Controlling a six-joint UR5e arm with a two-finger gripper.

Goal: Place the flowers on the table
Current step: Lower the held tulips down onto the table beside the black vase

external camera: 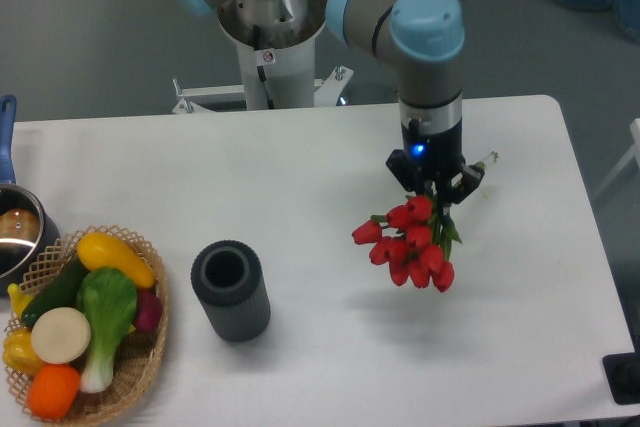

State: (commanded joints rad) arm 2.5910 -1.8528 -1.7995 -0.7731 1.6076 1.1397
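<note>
The flowers [408, 244], a bunch of red tulip buds with green leaves, hang above the right-centre of the white table [320, 167]. Their pale stem end [484, 160] sticks out to the right of the gripper. My gripper [434, 187] points down and is shut on the bunch just above the buds. The stems are mostly hidden behind the fingers. A faint shadow lies on the tabletop below and to the left of the buds, so the bunch seems to be off the surface.
A dark grey ribbed cylinder vase [231, 290] stands upright left of centre. A wicker basket [135, 367] of toy vegetables sits at the front left. A pot [18, 230] is at the left edge. The robot base [270, 47] rises behind the table.
</note>
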